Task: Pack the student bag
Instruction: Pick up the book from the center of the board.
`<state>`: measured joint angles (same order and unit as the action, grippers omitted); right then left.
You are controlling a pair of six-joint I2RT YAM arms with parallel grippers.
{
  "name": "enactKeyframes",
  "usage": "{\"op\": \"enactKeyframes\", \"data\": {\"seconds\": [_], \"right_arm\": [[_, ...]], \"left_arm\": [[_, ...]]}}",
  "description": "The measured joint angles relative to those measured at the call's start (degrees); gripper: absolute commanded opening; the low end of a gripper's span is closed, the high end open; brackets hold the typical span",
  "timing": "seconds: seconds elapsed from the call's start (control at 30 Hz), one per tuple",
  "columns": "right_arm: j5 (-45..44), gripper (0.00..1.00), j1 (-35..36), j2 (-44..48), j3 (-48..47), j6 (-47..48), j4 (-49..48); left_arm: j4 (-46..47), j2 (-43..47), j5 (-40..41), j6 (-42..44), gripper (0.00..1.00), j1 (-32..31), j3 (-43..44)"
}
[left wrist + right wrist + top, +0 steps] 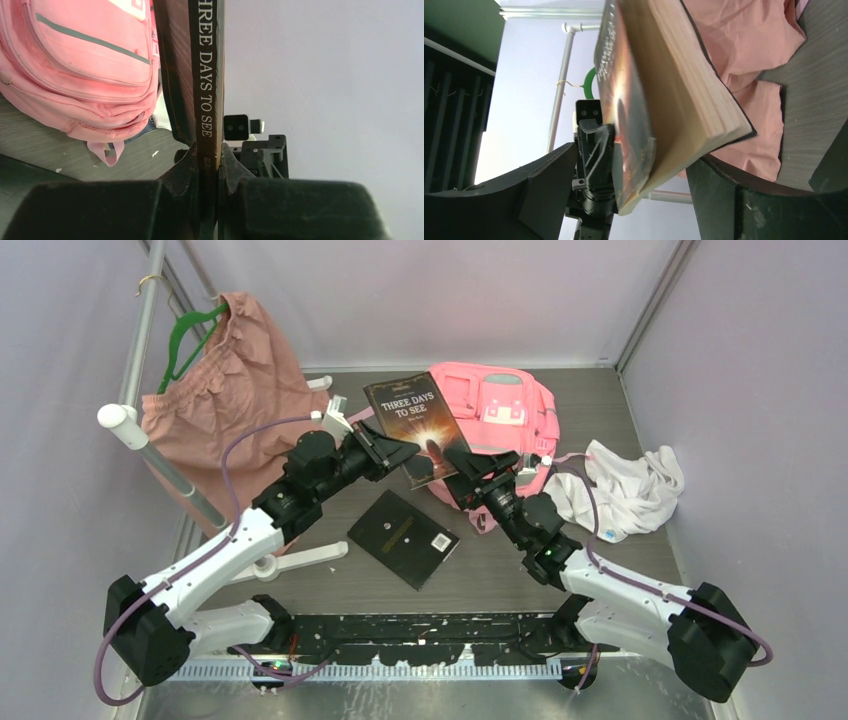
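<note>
Holding book (410, 420) up w/ L gripper (210, 161), clamped tight on spine. Straddling book's other side w/ R gripper (636, 160), fingers spread, not gripping. Student bag (535, 425) just behind book, partly covered.

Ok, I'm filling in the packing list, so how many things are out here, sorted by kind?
Books: 2, the Three Days to See book and the black notebook.
Bags: 1, the student bag.
Clothing and cloths: 2, the dusty-pink garment and the white cloth.
Hangers: 1, the green hanger.
Total: 6.
</note>
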<state>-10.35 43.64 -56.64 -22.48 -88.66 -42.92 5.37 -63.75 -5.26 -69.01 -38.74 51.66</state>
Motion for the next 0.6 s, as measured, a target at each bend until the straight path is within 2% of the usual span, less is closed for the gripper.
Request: {"op": "enactKeyframes", "data": {"seconds": [0.23, 0.6], "right_arm": [[-3.17, 0.71, -0.02, 2.78, 0.00, 2.08, 2.47], [-4.28, 0.48, -1.55, 3.39, 0.00, 3.34, 5.64]], "left_arm": [[0.85, -1.20, -1.79, -1.05, 0.00, 0.07, -0.04], [1.55, -1.31, -2.47, -1.01, 0.00, 0.17, -0.39]]}}
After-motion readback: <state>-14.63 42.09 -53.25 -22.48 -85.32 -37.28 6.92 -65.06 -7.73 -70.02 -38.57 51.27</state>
